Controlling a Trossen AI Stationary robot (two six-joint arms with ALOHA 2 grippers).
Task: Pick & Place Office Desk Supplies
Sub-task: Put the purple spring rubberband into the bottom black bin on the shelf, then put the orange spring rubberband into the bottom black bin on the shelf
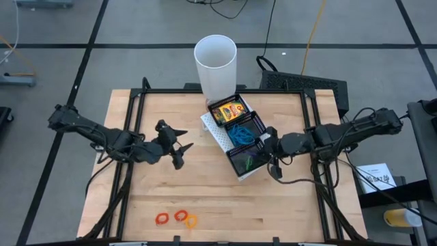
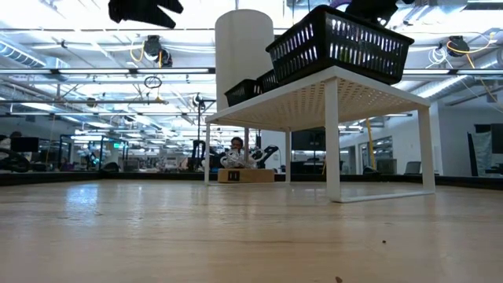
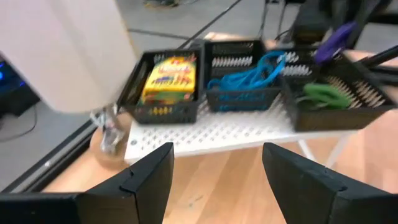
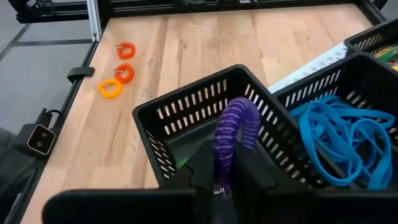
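A black mesh tray (image 1: pixel 237 135) sits on a white perforated stand. Its far compartment holds yellow-and-green crayon boxes (image 3: pixel 169 78), the middle one blue rubber bands (image 3: pixel 249 74), and the near one green bands (image 3: pixel 326 94). My right gripper (image 4: pixel 222 168) is over the near compartment, shut on a purple rubber band (image 4: pixel 235 127). My left gripper (image 1: pixel 183 147) hangs open above bare table, left of the tray and pointing at it. Red and orange loops (image 1: pixel 179 218) lie flat near the table's near edge. My right gripper pinches the purple rubber band by its lower part (image 4: pixel 221 163) between its two shut fingers. It comes in from the table's right, slanting down. The loop arches out past the fingertips, lifted clear above the tray's near compartment (image 4: pixel 186 146).
A tall white cup (image 1: pixel 216 63) stands at the table's far edge, just behind the tray. The stand's legs (image 2: pixel 333 141) raise the tray off the wood. Open wooden table lies left of the tray and in front of it.
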